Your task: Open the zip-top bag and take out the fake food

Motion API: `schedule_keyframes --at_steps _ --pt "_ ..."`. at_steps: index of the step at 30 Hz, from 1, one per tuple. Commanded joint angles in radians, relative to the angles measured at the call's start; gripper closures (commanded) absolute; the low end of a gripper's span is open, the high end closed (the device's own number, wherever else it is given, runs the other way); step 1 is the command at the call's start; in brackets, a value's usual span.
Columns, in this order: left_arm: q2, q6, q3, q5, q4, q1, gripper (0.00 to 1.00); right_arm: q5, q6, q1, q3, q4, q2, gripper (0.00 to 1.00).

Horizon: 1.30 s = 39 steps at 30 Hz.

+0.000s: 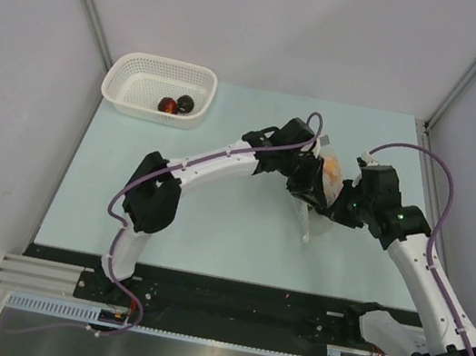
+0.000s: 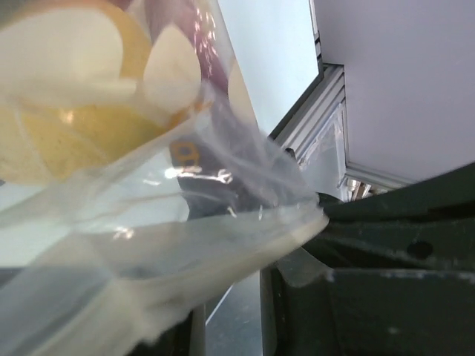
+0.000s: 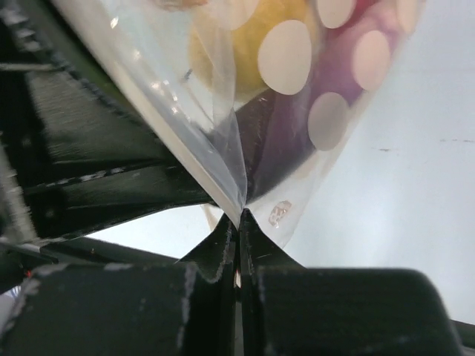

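1. White mesh basket [image 1: 139, 110] sits at the far-left corner of the bench [image 1: 212, 220]. It holds two pieces of fake food [image 1: 177, 105], one red and one dark green. Wide bare surface lies between it and the arms.
2. The left gripper [image 1: 306, 183], right of centre, is narrowly closed on one wall of the zip-top bag [image 1: 323, 193], which is held up between both arms.
3. A yellow piece [image 3: 237, 67] and a purple piece [image 3: 343, 78] show through the film.
4. The right gripper [image 3: 239, 222] is fully closed, pinching the bag's opposite edge, close beside the left gripper.
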<state>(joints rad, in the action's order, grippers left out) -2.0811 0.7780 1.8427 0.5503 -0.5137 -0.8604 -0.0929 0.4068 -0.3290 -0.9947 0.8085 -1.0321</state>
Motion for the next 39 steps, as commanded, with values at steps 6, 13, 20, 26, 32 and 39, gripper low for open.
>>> schedule_keyframes --at_steps 6,13,20,26,32,39 --pt "0.162 -0.120 0.020 0.040 -0.169 0.000 1.00 -0.031 -0.057 0.186 -0.007 -0.019 -0.029 1.00" --pt "0.297 -0.279 0.004 0.069 -0.192 -0.009 1.00 0.031 -0.077 0.200 -0.022 0.009 -0.032 1.00" --pt "0.455 -0.462 -0.069 0.042 -0.254 0.006 1.00 0.091 -0.071 0.245 -0.070 0.069 -0.051 1.00" --pt "0.648 -0.461 -0.344 0.171 0.019 0.121 1.00 0.091 -0.034 0.249 -0.124 0.136 -0.054 1.00" --pt "0.713 -0.441 -0.415 0.264 0.223 0.346 1.00 0.134 -0.037 0.294 -0.177 0.219 -0.057 1.00" --pt "0.464 -0.360 -0.237 -0.139 0.144 0.631 1.00 0.168 -0.052 0.370 -0.245 0.342 -0.034 1.00"
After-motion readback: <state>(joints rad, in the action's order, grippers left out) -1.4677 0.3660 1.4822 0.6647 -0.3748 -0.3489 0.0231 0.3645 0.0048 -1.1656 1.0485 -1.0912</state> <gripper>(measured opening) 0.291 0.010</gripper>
